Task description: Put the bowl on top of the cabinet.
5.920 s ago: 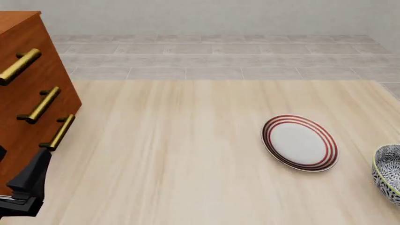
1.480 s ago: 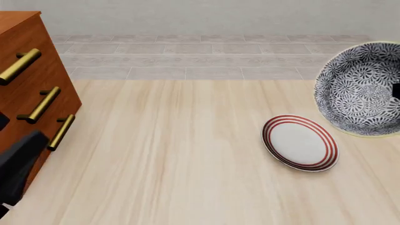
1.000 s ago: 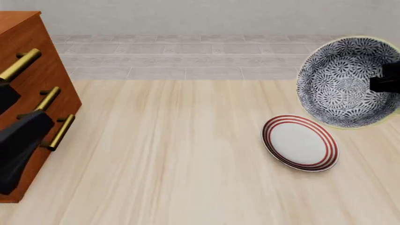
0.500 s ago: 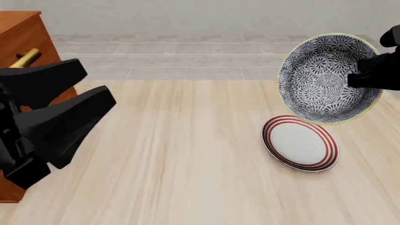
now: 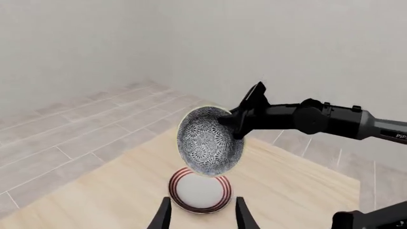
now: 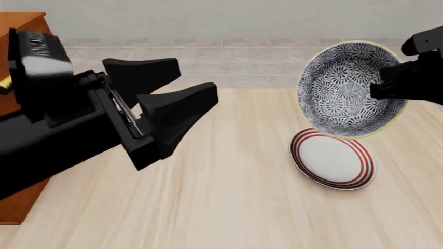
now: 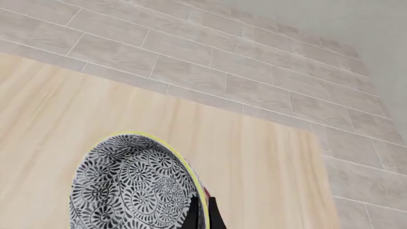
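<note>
Two arms: both are raised over the table (image 6: 229,207).
Cabinet (image 6: 21,23): far left, mostly hidden behind the left arm.
Left gripper (image 6: 187,101): fingers spread apart, empty, aimed at the bowl.
Bowl (image 6: 349,88): held aloft, tipped on edge, above the plate (image 6: 332,158).
Right gripper (image 7: 201,212): pinched on the bowl's rim.
Handover: close the left fingers firmly on the free rim before the right lets go.
</note>
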Robot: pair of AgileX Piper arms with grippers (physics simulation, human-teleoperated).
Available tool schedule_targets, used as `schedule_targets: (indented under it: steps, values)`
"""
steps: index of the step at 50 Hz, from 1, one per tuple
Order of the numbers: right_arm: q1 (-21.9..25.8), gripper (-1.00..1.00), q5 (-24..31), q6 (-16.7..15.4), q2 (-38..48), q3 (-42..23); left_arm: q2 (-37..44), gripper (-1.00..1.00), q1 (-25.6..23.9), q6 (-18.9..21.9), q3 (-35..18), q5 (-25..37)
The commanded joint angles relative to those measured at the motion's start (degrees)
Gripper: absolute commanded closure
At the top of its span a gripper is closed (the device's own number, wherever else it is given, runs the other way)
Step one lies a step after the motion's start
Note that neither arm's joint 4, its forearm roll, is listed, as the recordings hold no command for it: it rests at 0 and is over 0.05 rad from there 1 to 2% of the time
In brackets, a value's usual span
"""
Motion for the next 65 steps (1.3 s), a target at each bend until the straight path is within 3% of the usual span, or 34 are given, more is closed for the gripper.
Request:
schedule_targets:
  steps: [1,5,13,44,65]
  values:
    - [1.24,1.00,-1.02,0.21,1.31,-0.40,4.04,-1.00,-2.16,-1.03,-4.27,0.97]
    - [1.78,1.00,-0.97,0.09,1.58,-0.66,6.71,-1.00,-4.93,-3.34,-6.37,1.65]
    - [2.13,1.00,-1.08,0.01,2.08,-0.89,10.23,-1.00,-5.58,-4.52,-9.14,2.06]
    - [2.14,1.00,-1.77,-0.43,-0.53,2.00,18.44,-1.00,1.02,-2.00,-15.61,2.27]
    - [3.39,1.00,-1.95,-0.81,-1.34,2.98,23.02,-1.00,-0.24,-4.47,-20.14,3.73]
